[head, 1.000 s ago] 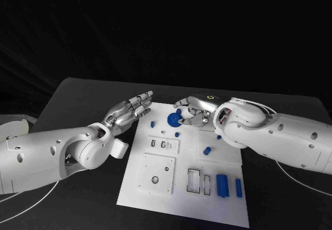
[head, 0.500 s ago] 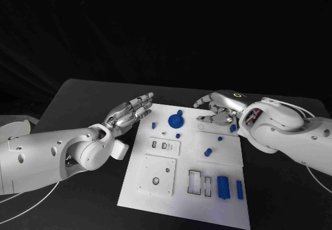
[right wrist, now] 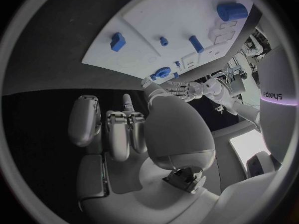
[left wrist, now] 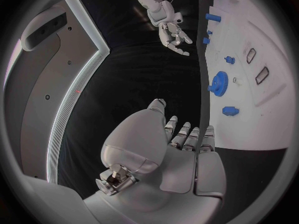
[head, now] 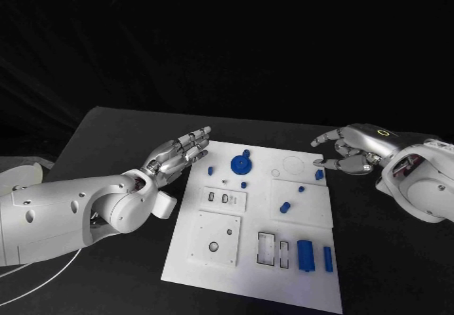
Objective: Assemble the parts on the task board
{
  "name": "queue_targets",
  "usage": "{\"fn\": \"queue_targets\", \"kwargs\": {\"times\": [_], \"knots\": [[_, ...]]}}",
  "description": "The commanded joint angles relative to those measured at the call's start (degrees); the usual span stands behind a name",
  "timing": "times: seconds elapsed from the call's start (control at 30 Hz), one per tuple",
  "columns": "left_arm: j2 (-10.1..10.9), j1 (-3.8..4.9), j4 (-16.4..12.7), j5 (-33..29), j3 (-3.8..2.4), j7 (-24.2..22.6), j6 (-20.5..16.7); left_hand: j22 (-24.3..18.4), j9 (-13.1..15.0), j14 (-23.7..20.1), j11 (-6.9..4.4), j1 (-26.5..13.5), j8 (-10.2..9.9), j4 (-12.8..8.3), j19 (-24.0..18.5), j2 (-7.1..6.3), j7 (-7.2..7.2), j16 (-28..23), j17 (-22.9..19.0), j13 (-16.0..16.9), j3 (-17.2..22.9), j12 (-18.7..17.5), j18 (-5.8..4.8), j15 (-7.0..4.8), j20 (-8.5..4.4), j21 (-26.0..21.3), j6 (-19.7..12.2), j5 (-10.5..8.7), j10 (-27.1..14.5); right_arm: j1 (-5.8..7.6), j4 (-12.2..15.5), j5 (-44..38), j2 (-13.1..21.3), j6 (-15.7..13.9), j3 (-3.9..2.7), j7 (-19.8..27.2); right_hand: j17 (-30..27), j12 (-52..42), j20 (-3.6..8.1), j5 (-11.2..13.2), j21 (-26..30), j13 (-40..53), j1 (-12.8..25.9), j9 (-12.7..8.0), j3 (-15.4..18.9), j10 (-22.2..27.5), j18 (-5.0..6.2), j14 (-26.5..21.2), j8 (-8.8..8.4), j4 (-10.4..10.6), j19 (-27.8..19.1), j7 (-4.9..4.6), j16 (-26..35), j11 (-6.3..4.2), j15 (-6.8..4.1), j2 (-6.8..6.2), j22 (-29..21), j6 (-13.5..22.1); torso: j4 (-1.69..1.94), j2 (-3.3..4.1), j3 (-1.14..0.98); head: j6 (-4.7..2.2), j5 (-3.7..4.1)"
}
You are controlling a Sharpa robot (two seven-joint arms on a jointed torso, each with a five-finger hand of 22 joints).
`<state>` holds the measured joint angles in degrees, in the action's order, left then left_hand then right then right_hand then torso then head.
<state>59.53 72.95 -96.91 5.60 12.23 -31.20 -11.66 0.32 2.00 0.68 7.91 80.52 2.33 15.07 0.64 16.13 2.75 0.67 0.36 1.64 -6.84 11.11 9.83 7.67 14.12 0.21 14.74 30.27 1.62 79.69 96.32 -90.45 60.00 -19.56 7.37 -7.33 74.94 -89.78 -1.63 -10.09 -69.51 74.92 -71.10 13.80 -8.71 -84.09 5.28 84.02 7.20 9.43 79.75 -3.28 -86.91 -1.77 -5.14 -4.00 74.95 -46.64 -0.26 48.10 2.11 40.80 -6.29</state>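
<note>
The right hand (head: 355, 152) is hovering off the board's (head: 303, 292) far right corner, fingers curled, holding nothing — the left hand (head: 177, 154) is spread flat. The blue gear (head: 242, 164) is sitting on the board.

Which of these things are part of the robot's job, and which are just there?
Part of the job:
task board
blue gear
blue pegs
blue blocks
left hand
right hand

Just there:
black table
</note>
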Motion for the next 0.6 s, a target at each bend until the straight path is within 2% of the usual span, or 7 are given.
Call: {"fn": "queue_targets", "kwargs": {"times": [0.03, 0.27, 0.4, 0.6], "knots": [[-0.1, -0.07, -0.1, 0.0, 0.0, -1.1, 0.5, 0.1, 0.0, 0.0, 0.28, 0.6, 0.1, 0.1, 0.0, 0.0, -0.41, 0.3, 0.1, 0.1, 0.2, 0.4, 0.45, 0.49, 0.42, 0.3, 0.0, 0.37, 0.0, -0.76, -0.4, -2.1, 0.9, -0.3, 0.09, 1.0, 11.6, -0.2, 0.12, 0.4, 0.4, 15.1, 0.2, -0.2, 0.4, -5.9, -0.24, 5.0, -0.34, 0.1, -0.1, 0.13, 0.5, 0.0, 0.1, -0.05, 1.3, 0.5, -0.07, 0.0, 0.04, 0.07, 0.01], [-0.3, -0.16, 0.1, 0.0, 0.02, -1.1, 0.7, 0.1, 0.0, 0.0, 0.28, 0.6, 0.1, 0.1, 0.0, 0.0, -0.41, 0.3, 0.1, 0.1, 0.2, 0.4, 0.45, 0.49, 0.42, 0.3, 0.0, 0.37, 0.0, -2.39, -1.5, -2.5, 2.2, -0.1, 0.28, 1.6, 11.4, -0.2, 0.2, 1.4, 0.6, 15.1, 0.3, -0.4, 0.9, -5.9, -0.22, 5.0, -0.42, 0.7, -0.2, 0.15, 0.7, -0.04, 0.02, -0.17, 1.3, 0.5, 0.14, -0.05, 0.17, 0.1, 0.68], [-0.3, -0.18, 0.1, 0.0, 0.02, -1.1, 0.7, 0.1, 0.0, 0.0, 0.28, 0.6, 0.1, 0.1, 0.0, 0.0, -0.41, 0.3, 0.1, 0.1, 0.2, 0.4, 0.45, 0.49, 0.42, 0.3, 0.0, 0.37, 0.0, -3.3, -2.4, -2.7, 2.4, -0.1, 0.33, 1.9, 11.2, -0.2, 0.23, 2.0, 0.8, 15.1, 0.4, -0.5, 1.1, -5.9, -0.2, 5.0, -0.41, 1.1, -0.2, 0.14, 0.8, -0.03, 0.01, -0.26, 1.3, 0.4, -0.07, -0.04, 0.1, 0.11, 0.47], [-0.4, -0.2, 0.3, 0.0, 0.02, -1.1, 0.9, 0.1, 0.0, 0.1, 0.3, 0.6, 0.1, 0.0, 0.0, 0.0, -0.45, 0.4, 0.1, 0.1, 0.3, 0.4, 0.45, 0.52, 0.45, 0.3, -0.1, 0.39, 0.0, -4.07, -3.4, -2.8, 2.2, -0.1, 0.36, 2.2, 11.1, -0.2, 0.23, 2.8, 1.0, 15.1, 0.4, -0.5, 1.4, -5.9, -0.18, 4.9, -0.28, 1.4, -0.3, 0.04, 0.9, 0.02, 0.02, -0.44, 1.2, 0.1, 0.08, 0.0, 0.11, 0.04, 0.6]]}}
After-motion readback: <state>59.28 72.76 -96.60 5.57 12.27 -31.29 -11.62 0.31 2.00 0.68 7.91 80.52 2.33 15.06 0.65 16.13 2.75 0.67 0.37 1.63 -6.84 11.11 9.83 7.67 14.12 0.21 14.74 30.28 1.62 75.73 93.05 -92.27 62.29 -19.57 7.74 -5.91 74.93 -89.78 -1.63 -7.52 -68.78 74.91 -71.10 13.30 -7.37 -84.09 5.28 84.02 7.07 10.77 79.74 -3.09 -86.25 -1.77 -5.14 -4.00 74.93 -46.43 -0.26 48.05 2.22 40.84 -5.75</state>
